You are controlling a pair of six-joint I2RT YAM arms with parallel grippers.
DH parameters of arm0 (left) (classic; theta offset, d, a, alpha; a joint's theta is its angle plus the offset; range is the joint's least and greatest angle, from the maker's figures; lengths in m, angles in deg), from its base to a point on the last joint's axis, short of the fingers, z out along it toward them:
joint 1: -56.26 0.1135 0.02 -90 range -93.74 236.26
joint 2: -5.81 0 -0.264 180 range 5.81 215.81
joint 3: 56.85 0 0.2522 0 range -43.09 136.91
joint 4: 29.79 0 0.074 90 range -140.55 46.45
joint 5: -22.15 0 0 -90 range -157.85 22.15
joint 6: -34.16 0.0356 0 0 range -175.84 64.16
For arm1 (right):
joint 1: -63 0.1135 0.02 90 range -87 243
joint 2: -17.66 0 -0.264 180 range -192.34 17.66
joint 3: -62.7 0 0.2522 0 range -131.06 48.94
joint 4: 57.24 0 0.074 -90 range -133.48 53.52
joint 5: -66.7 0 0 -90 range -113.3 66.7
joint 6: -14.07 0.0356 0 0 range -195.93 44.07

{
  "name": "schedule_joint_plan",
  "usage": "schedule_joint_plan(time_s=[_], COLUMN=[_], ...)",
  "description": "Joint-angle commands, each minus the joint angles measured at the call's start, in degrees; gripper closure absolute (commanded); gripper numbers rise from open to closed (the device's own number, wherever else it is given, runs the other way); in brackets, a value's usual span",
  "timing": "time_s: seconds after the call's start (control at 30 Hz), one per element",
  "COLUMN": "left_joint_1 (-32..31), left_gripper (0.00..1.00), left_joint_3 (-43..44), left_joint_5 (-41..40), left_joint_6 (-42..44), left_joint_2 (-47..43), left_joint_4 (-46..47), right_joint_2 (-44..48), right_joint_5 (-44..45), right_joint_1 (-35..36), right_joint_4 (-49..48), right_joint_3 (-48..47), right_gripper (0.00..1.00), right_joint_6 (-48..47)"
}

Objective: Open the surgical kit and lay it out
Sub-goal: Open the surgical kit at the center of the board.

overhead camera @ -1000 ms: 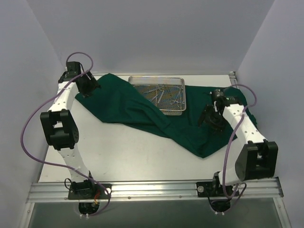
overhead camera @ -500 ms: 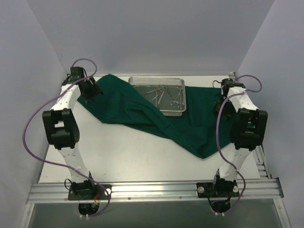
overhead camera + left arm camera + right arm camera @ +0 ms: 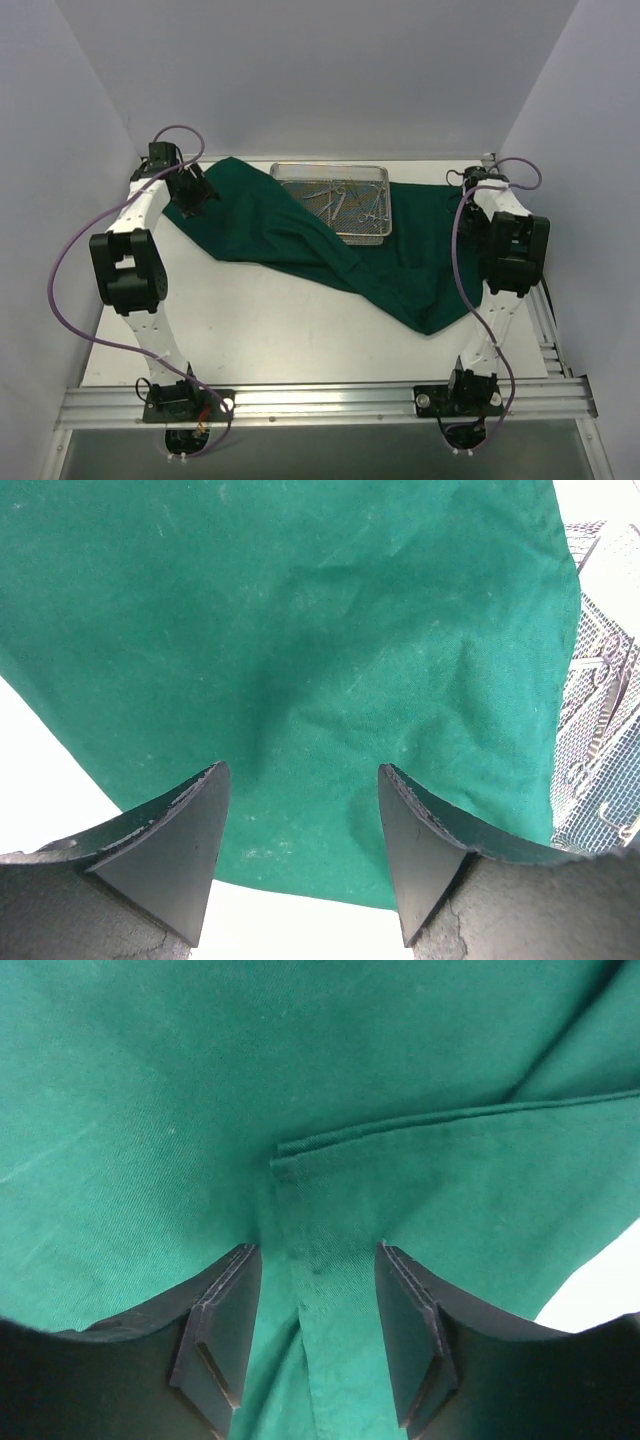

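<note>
Left gripper (image 3: pixel 303 780): hung wide apart above green cloth (image 3: pixel 300 630), empty.
Right gripper (image 3: pixel 315 1260): stood parted astride its hem, unclamped.
Mesh tray (image 3: pixel 331 167): lay on cloth.

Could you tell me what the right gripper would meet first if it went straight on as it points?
The right gripper would most likely meet the dark green cloth, at the hemmed fold between its open fingers; depth is unclear.

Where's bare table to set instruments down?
Free: table between cloth and rail, widest near-left. Crowded: the far strip, where cloth and tray lie, with left gripper and right gripper open over the cloth ends.
</note>
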Motion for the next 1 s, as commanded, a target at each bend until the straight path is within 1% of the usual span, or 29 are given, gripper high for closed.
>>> schedule_joint_plan(time_s=[0.0, 0.03, 0.07, 0.17, 0.2, 0.23, 0.3, 0.37, 0.43, 0.57, 0.63, 0.7, 0.73, 0.77, 0.8, 0.83, 0.87, 0.9, 0.97], left_joint_1=[0.2, 0.2, 0.2, 0.1, 0.2, 0.2, 0.2, 0.2, 0.1, 0.1, 0.2, 0.3, 0.5, 0.6, 0.9, 1.3, 1.5, 1.8, 2.3], left_gripper=[0.3, 0.3, 0.3, 0.3, 0.3, 0.3, 0.3, 0.3, 0.3, 0.3, 0.3, 0.3, 0.3, 0.3, 0.3, 0.3, 0.3, 0.3, 0.3], left_joint_3=[2.7, 2.7, 2.8, 2.7, 2.5, 2.5, 2.3, 2.2, 2.1, 1.8, 1.4, 1.1, 0.9, 0.8, 0.6, 0.4, -0.2, -0.4, -0.5], left_joint_5=[1.3, 1.3, 1.3, 1.3, 1.3, 1.3, 1.2, 1.2, 1.2, 1.1, 0.8, 0.5, 0.3, 0.3, 0.3, 0.2, 0.2, 0.2, 0.4], left_joint_6=[-0.4, -0.5, -0.5, -0.5, -0.5, -0.5, -0.5, -0.5, -0.5, -0.6, -0.6, -0.5, -0.5, -0.3, -0.4, -0.3, -0.4, -0.5, -0.5], left_joint_2=[0.5, 0.5, 0.5, 0.5, 0.5, 0.5, 0.5, 0.6, 0.6, 0.5, 0.5, 0.4, 0.4, 0.4, 0.4, 0.3, 0.3, 0.3, 0.6], left_joint_4=[0.6, 0.6, 0.6, 0.7, 0.7, 0.8, 0.9, 0.9, 1.0, 1.1, 1.1, 1.2, 1.2, 1.1, 1.2, 1.4, 1.5, 1.6, 1.6], right_joint_2=[0.2, 0.2, 0.5, 2.1, 2.4, 2.7, 2.9, 3.4, 4.8, 8.4, 13.3, 16.9, 20.5, 22.3, 24.4, 28.0, 29.6, 30.9, 31.2], right_joint_5=[1.5, 1.6, 1.8, 2.5, 2.4, 2.0, 1.6, 1.7, 2.6, 2.3, 2.5, 3.8, 4.4, 5.3, 5.9, 7.3, 7.5, 6.0, 2.9], right_joint_1=[-0.5, -0.7, -0.7, -1.0, -1.3, -1.5, -1.7, -1.9, -2.2, -5.9, -7.9, -13.0, -15.3, -19.3, -21.3, -22.3, -22.4, -21.5, -22.4], right_joint_4=[1.2, 1.3, 1.2, 0.1, 0.0, -0.1, 0.3, 0.5, 1.2, 3.2, 4.6, 5.8, 7.9, 8.6, 10.1, 10.6, 11.1, 12.0, 13.1], right_joint_3=[0.1, 1.1, 1.6, 3.7, 3.9, 4.2, 4.6, 5.2, 5.9, 8.9, 13.6, 17.2, 20.2, 21.8, 23.3, 25.1, 24.8, 24.8, 25.7], right_gripper=[0.53, 0.55, 0.6, 0.64, 0.67, 0.74, 0.79, 0.88, 0.95, 0.99, 0.99, 0.99, 0.98, 0.97, 0.96, 0.95, 0.95, 0.95, 0.94], right_joint_6=[-0.2, 0.0, 0.3, 0.3, 0.3, 0.3, 0.4, 0.3, 0.4, 1.0, 1.1, 0.9, 0.6, -0.7, -1.1, 0.1, 0.8, 2.7, 3.6])
